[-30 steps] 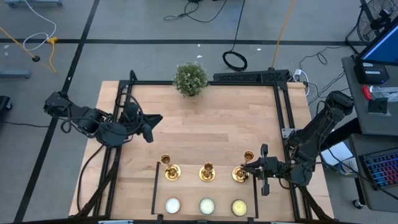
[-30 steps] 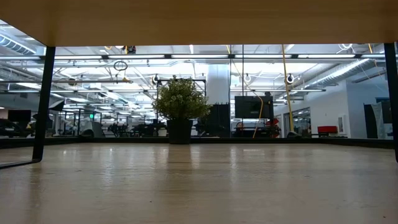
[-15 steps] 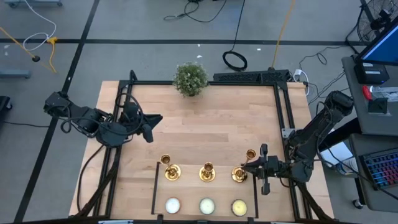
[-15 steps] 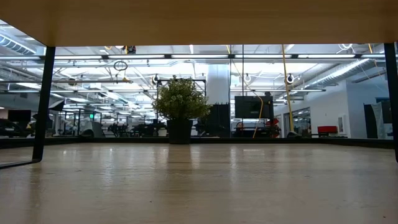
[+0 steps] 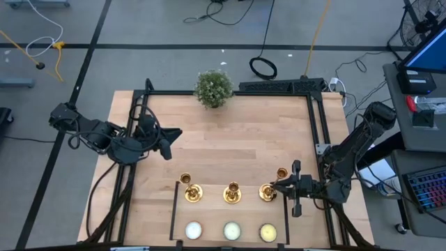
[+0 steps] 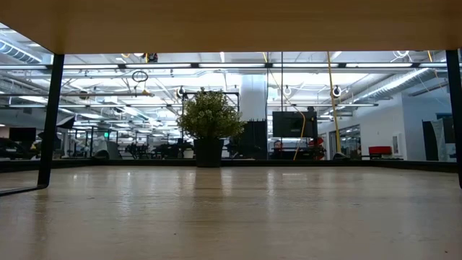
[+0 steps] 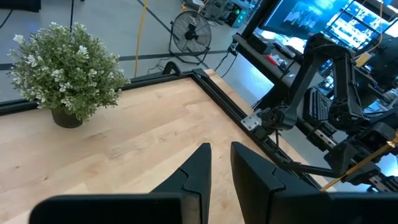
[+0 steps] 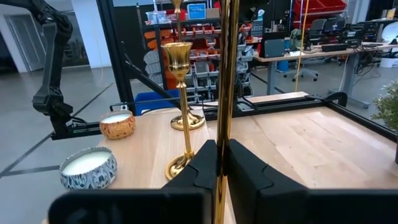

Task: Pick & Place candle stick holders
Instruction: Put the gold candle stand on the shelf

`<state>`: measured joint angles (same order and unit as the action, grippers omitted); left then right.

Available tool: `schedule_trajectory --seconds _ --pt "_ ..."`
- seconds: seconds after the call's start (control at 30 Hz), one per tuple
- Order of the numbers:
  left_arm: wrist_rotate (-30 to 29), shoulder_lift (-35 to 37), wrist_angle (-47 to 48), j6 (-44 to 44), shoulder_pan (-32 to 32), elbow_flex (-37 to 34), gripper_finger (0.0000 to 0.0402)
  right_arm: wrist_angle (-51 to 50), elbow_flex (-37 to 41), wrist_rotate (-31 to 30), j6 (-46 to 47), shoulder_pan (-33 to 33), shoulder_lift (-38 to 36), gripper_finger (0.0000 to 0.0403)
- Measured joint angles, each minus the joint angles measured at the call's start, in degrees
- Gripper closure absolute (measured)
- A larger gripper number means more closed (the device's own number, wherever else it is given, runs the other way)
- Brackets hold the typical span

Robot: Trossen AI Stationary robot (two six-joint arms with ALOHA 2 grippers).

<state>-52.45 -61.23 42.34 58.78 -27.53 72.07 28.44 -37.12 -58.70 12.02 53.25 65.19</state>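
The right end effector [image 5: 274, 187] pinches the stem of the right-hand holder [image 5: 269, 192] near the front right of the wooden surface [image 5: 237, 139], its two fingers [image 8: 202, 165] pressed against the thin gold stem seen close up in the right wrist view. The grip sits high on the stem, well above the flared base. From above, the held holder appears to lean slightly, its cup offset from its base, though whether the base touches the surface cannot be told. Two more holders, the middle one [image 5: 232, 192] and the left one [image 5: 190, 189], stand in a row beside it, each lined up behind one of three tealights [image 5: 231, 231] at the front edge, suggesting a paired layout. The left end effector [image 7: 216, 163] hovers at the left side of the surface, fingers slightly apart and holding nothing, evidently waiting. A potted plant [image 5: 213, 88] stands at the far edge.
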Motion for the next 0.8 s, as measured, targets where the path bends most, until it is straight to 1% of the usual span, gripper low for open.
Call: schedule_trajectory --seconds 0.1,0.5,0.6,0.8 --pt "0.0 0.0 0.4 0.0 0.0 0.0 0.0337 0.2 0.0 0.0 0.2 0.0 0.0 0.0387" --pt "0.0 0.0 1.2 0.2 0.0 0.0 0.0337 0.1 0.0 0.5 0.7 0.1 0.0 0.0393" --pt "0.0 0.0 1.1 0.2 0.0 0.0 0.0337 0.1 0.0 1.9 0.8 0.1 0.0 0.0393" --pt "0.0 0.0 1.2 0.3 0.0 0.0 0.0337 0.0 0.0 1.9 0.8 0.1 0.0 0.0393"
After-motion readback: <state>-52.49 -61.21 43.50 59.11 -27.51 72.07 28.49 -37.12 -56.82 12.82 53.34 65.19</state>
